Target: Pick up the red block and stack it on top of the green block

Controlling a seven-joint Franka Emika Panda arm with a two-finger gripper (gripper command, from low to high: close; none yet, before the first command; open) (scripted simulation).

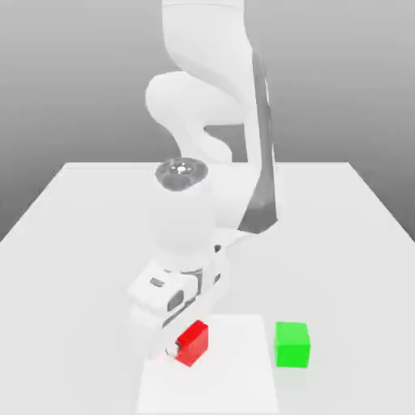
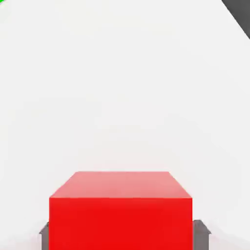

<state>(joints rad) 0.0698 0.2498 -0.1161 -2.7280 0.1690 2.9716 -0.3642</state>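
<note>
The red block (image 1: 194, 340) sits near the table's front, between the fingers of my gripper (image 1: 186, 347). In the hand view the red block (image 2: 120, 210) looms large, with a grey fingertip (image 2: 44, 235) pressed against one side and the other against the opposite side. The gripper is shut on it. I cannot tell whether the block rests on the table or hangs just above it. The green block (image 1: 292, 344) stands on the table a short way off, toward the exterior view's right, apart from the red one. A sliver of green (image 2: 2, 3) shows in a corner of the hand view.
The white table (image 1: 340, 243) stretches back behind the blocks, with its front edge out of view. The arm's white body (image 1: 182, 227) rises above the red block.
</note>
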